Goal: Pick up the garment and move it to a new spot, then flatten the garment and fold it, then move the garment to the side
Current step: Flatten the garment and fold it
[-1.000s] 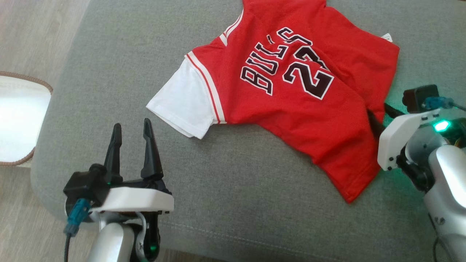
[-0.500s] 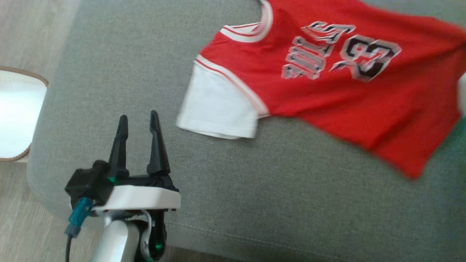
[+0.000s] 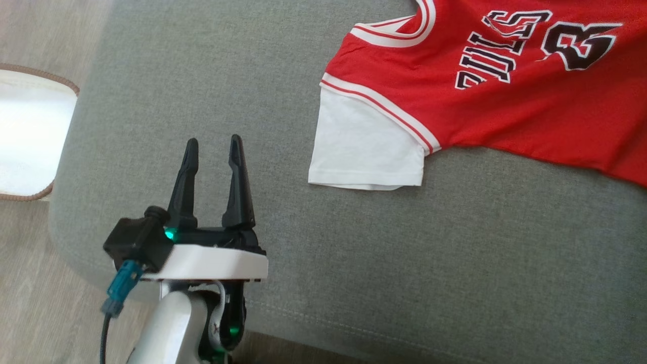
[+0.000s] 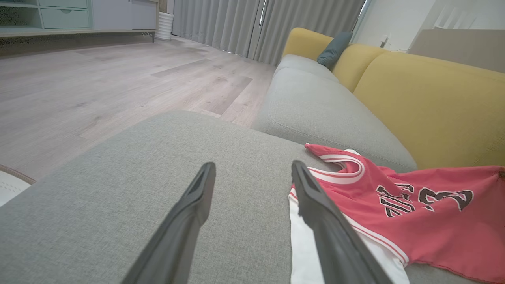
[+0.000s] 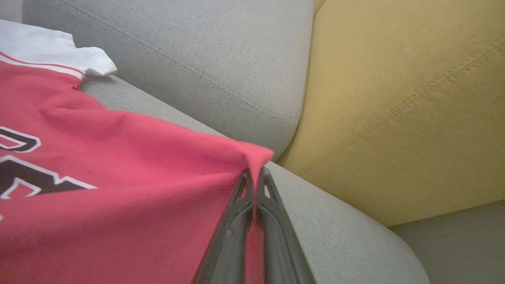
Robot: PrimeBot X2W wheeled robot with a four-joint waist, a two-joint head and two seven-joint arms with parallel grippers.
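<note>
- Found left gripper [image 3: 213,140] with fingers spread wide apart, gripping nothing and touching nothing.
- Located it over the near left part of the grey seat cushion [image 3: 354,253], fingers pointing toward the far side, apart from the cloth.
- In the left wrist view, seen one finger [image 4: 335,236] overlapping the white sleeve [image 3: 364,146] in the picture; contact cannot be told there.
- Found right gripper [image 5: 255,171] with fingers pressed together, clamped on a red edge of the garment.
- Noted cloth drawn up into a small peak at the pinch and falling away to the left of the right wrist view.
- Located the garment on the grey seat cushion, toward the far right of the head view, running off the right and top edges, close to the yellow backrest [image 5: 394,98].
- Recorded as a red jersey, print side up, with black white-edged lettering and numerals [image 3: 510,50] partly creased and cut off by the frame.
- Noted one white sleeve lying flat toward the near side, joined to the red body by red-white striped trim.
- Noted striped collar [image 3: 404,33] at the far left of the garment, and mild wrinkles across the red panel.
</note>
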